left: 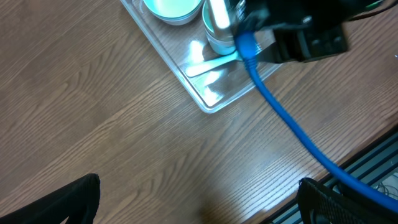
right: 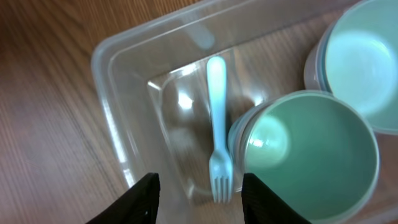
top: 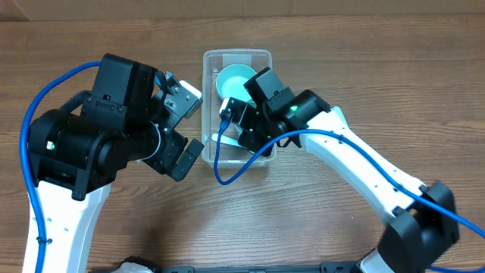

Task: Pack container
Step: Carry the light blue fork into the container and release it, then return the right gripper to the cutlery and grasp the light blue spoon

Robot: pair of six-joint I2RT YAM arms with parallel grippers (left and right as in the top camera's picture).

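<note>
Wood-grain bench (top: 114,30) holds the container (top: 261,54), long axis pointing away from the robot; right arm (top: 356,163) hangs open, empty jaws directly above it, left arm (top: 83,144) open jaws just beside it.

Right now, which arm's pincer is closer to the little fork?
Right. The right pincer hangs open just above the fork inside the container. The left pincer is outside the container, over the table beside it.

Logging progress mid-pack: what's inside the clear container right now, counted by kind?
teal bowls: a nested stack, more than 1
teal cups: a nested stack, more than 1
pale blue fork: 1
Total: more than 3, all inside the container.
</note>
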